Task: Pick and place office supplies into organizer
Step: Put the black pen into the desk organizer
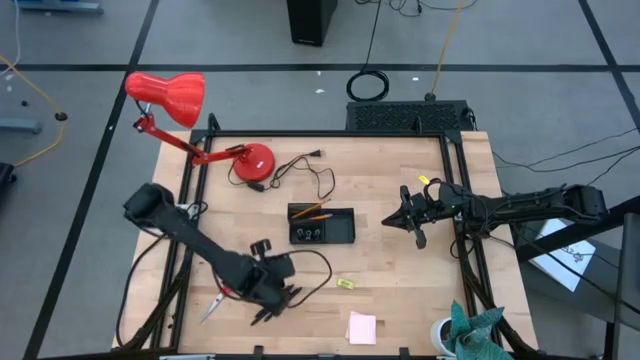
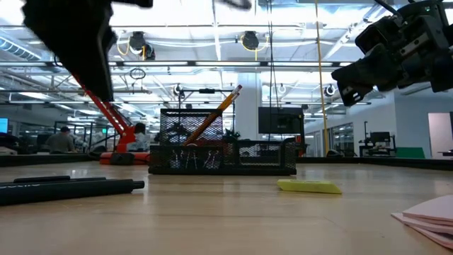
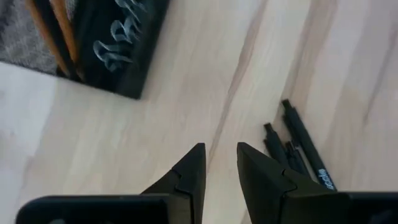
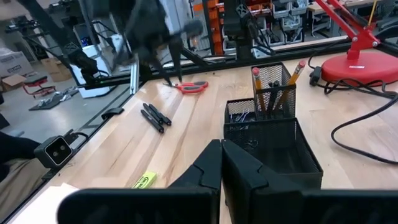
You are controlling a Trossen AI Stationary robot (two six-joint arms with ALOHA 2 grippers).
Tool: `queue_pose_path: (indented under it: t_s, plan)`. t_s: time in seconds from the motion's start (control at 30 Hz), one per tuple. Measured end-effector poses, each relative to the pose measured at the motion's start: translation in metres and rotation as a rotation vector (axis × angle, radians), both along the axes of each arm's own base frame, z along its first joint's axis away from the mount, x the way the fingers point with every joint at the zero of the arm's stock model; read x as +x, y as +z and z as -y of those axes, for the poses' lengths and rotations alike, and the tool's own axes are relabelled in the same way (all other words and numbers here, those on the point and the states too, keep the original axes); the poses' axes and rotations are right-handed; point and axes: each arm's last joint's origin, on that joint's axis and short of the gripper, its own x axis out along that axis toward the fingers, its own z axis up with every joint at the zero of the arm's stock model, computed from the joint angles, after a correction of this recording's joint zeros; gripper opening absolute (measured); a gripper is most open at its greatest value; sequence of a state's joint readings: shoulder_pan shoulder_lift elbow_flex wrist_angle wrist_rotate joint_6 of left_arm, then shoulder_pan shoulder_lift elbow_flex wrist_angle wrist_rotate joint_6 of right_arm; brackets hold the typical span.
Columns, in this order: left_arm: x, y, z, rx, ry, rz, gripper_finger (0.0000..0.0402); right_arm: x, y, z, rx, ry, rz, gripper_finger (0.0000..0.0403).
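Observation:
The black mesh organizer (image 1: 322,225) stands mid-table, with orange pencils (image 4: 273,84) upright in its cup and binder clips (image 3: 118,46) in a low compartment. Dark pens (image 3: 297,155) lie side by side on the wood near the front edge. My left gripper (image 3: 221,158) hangs above the table just beside them, pointing steeply down, open, with only bare wood between its fingers. Red-handled scissors (image 1: 213,303) lie to the pens' left. A yellow item (image 1: 345,284) and a pink sticky-note pad (image 1: 362,327) lie to their right. My right gripper (image 1: 408,220) waits shut, level, right of the organizer.
A red desk lamp (image 1: 250,160) stands behind the organizer, its black cord (image 1: 310,175) looping over the wood. A black frame rail (image 1: 452,190) borders the table. Bare wood lies between the pens and the organizer.

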State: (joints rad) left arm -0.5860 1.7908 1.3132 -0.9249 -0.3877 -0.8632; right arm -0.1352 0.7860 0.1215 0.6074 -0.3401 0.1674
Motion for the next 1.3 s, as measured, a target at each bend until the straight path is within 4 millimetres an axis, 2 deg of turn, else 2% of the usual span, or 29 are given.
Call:
queue_pose_path:
  t_s: [0.2,0.3,0.53,0.93,1.03,1.2,1.3]
  plan:
    - [0.007,-0.030,0.009,-0.043,0.044,-0.079,0.0097,0.000,0.001,0.000,0.001,-0.002,0.015,0.0004]
    - [0.012,-0.038,0.012,-0.075,0.029,-0.079,0.0097,0.000,0.002,0.000,0.000,-0.002,0.016,0.0004]
    - [0.021,-0.039,0.014,-0.141,0.018,-0.037,0.0097,0.000,0.002,0.000,-0.002,-0.002,0.016,0.0004]
    - [0.023,-0.039,0.016,-0.147,0.021,-0.016,0.0097,0.000,0.002,0.000,-0.006,-0.002,0.017,0.0004]
    - [0.025,-0.045,0.018,-0.147,0.017,-0.014,0.0097,0.000,0.002,0.000,-0.006,-0.002,0.017,0.0004]
    - [0.028,-0.071,0.022,-0.107,0.024,-0.054,0.0097,0.000,0.002,0.000,-0.006,-0.002,0.017,0.0004]
    - [0.030,-0.080,0.023,-0.102,0.039,-0.071,0.0097,0.000,0.001,0.000,-0.006,-0.002,0.014,0.0004]
